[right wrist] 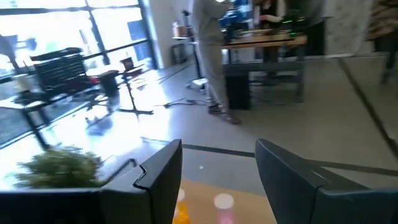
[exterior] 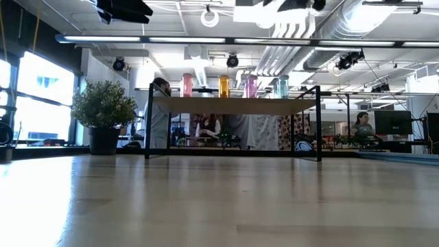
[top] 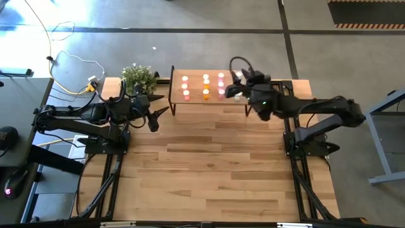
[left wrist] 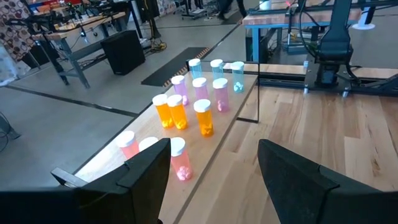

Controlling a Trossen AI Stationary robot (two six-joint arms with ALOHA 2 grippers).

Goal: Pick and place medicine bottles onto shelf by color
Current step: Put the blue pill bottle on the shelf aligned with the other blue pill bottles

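The medicine bottles (left wrist: 194, 112) are standing upright in rows on the shelf (top: 209, 100), just ahead of my left pincer (top: 161, 113), whose fingers are gaping apart and gripping nothing. They are sitting between my two pincers, none touching either. My right pincer (top: 235, 88) is hovering over the shelf's far end, above the nearest bottles, its fingers also spread and holding nothing. My left wrist camera is showing the colours: pale red closest, then orange, pink, and light blue farthest. The view from above is blurring these into glowing dots. The table-level camera is showing four bottles side by side on the board, and a potted plant (exterior: 103, 116) beside it.
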